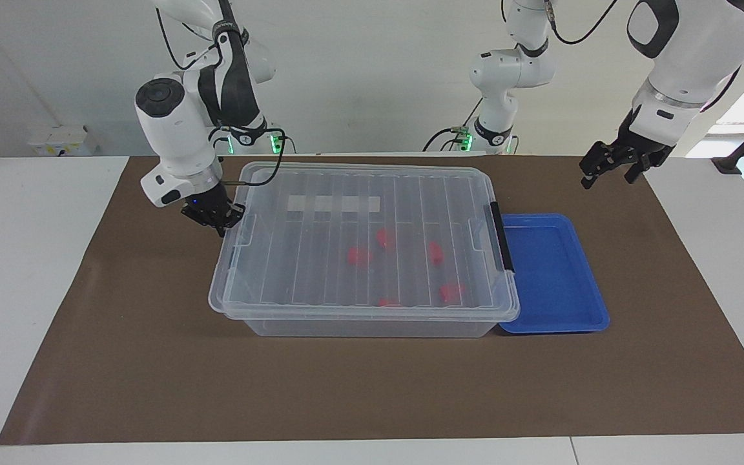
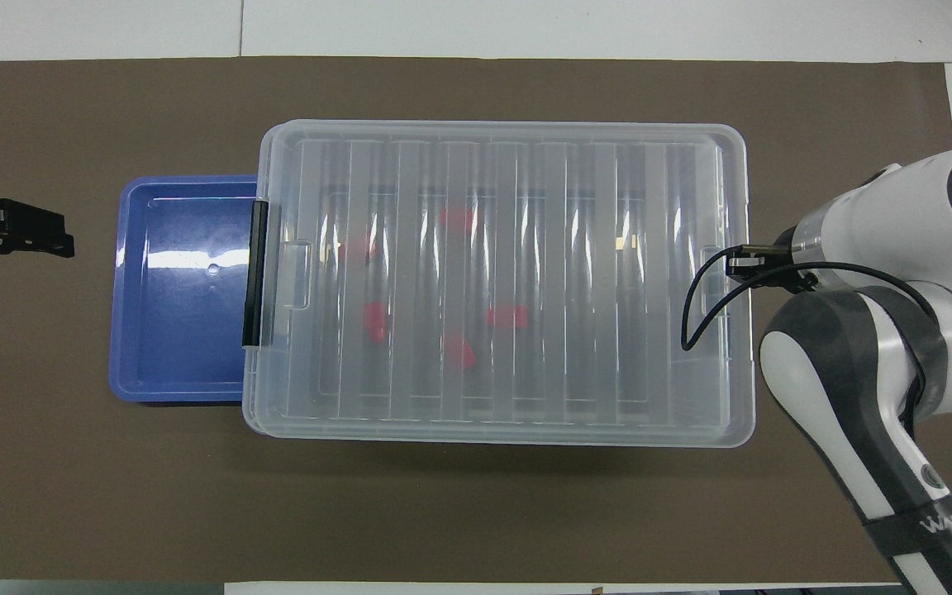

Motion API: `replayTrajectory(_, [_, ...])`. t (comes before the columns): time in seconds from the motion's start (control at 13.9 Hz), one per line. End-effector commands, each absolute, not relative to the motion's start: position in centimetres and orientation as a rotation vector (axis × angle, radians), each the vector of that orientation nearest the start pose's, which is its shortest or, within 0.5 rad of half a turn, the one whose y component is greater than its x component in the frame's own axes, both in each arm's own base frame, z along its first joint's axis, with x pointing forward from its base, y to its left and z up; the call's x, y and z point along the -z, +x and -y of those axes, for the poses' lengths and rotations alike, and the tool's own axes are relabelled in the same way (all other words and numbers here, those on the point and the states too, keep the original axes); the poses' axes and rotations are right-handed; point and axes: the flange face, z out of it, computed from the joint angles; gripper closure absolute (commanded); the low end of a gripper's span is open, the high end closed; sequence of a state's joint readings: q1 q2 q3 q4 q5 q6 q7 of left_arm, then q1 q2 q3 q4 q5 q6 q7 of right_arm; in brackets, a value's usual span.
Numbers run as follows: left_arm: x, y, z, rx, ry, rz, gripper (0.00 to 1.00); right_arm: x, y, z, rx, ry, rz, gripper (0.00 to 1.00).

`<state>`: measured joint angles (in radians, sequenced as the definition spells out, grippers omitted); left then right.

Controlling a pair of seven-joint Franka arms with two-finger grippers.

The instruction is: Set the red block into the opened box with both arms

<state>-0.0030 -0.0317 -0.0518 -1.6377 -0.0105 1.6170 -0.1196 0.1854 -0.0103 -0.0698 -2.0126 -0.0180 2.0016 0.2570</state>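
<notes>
The clear box stands mid-mat with its ribbed lid lying flat over it. Several red blocks lie inside and show through the lid. My right gripper is shut on the lid's end edge, at the right arm's end of the box. In the overhead view the arm's wrist hides only part of it. My left gripper hangs open and holds nothing, over the mat's edge at the left arm's end.
A shallow blue tray lies beside the box toward the left arm's end, tucked partly under it. A black latch handle sits on that end of the box. A brown mat covers the table.
</notes>
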Motion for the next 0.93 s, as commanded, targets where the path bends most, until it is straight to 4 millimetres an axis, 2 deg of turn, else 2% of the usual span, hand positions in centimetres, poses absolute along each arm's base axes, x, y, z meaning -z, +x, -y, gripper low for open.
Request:
replayTrajectory(0.0, [-61.5,54.0,2.6,0.028,-3.144,0.09,0.0,-46.8,54.7,-6.1,-0.04,-3.13,-0.242,1.0])
replayTrajectory(0.14, [-61.5,54.0,2.6,0.031,-3.144,0.09,0.0,-48.2,54.8,-6.1,-0.054,-3.132,-0.239,1.0])
replayTrajectory(0.36, [-61.5,54.0,2.6,0.031,-3.143,0.09,0.0,-51.9,55.2,-5.4,-0.06,-3.133,-0.259,1.0])
replayTrajectory(0.57, [-61.5,54.0,2.6,0.031,-3.144,0.09,0.0,-56.9,55.1,-2.0,-0.091,-3.138,-0.263,1.0])
replayTrajectory(0.79, [-61.5,54.0,2.6,0.031,-3.143,0.09,0.0,-59.4,54.2,1.3,-0.142,-3.127,-0.25,0.99])
replayTrajectory(0.86, [-61.5,54.1,2.6,0.033,-3.143,0.09,0.0,-59.6,53.7,2.1,-0.164,-3.122,-0.266,0.84])
